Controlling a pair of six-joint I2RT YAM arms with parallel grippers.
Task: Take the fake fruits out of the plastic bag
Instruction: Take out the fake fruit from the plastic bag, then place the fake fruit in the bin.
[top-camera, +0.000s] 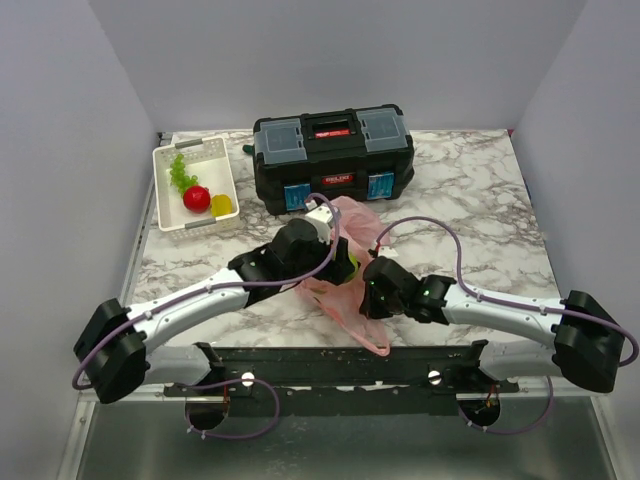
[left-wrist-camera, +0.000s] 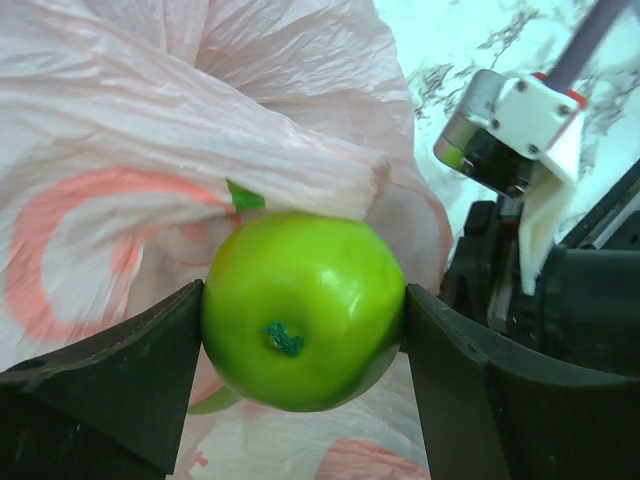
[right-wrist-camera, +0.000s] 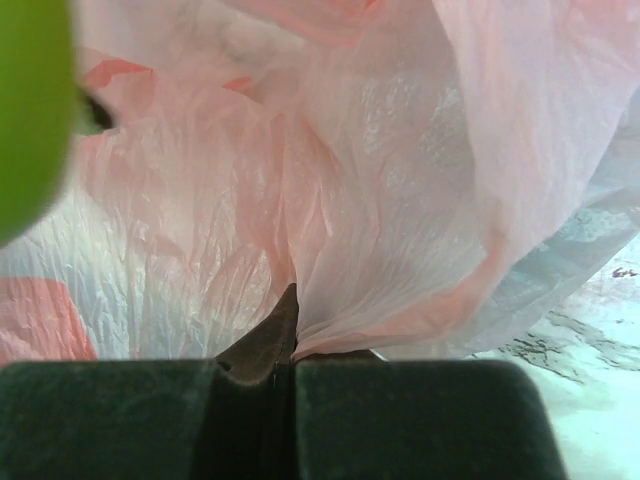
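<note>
Left gripper (left-wrist-camera: 303, 335) is clamped on the green apple (left-wrist-camera: 310, 270). Both dark fingers (left-wrist-camera: 120, 390) sit flush against its sides, stem end facing the wrist camera. The apple is right up against the plastic bag (right-wrist-camera: 400, 190), and a crinkled fold of the pink film lies across its top. I can't tell whether it's fully clear of the bag's mouth. Right gripper (right-wrist-camera: 292, 372) is clenched tight, jaws together with a pinch of bag film caught between them and the rest fanning upward. A green blur at the left edge of the right wrist view is the same apple, close by. From the top camera both arms meet near the middle of the marble table (top-camera: 480, 200), with the bag bunched between and under the two wrists and one loop of it trailing toward the near edge. A black toolbox (top-camera: 330, 150) sits just behind the bag, lid shut. A white basket (top-camera: 231, 185) stands to the left of the toolbox, well apart from the bag. Inside it are a red apple (top-camera: 197, 198), a lemon (top-camera: 221, 207) touching it, and a light green grape bunch (top-camera: 180, 172) toward the far end. I can't see any other fruit inside the bag from these views.
</note>
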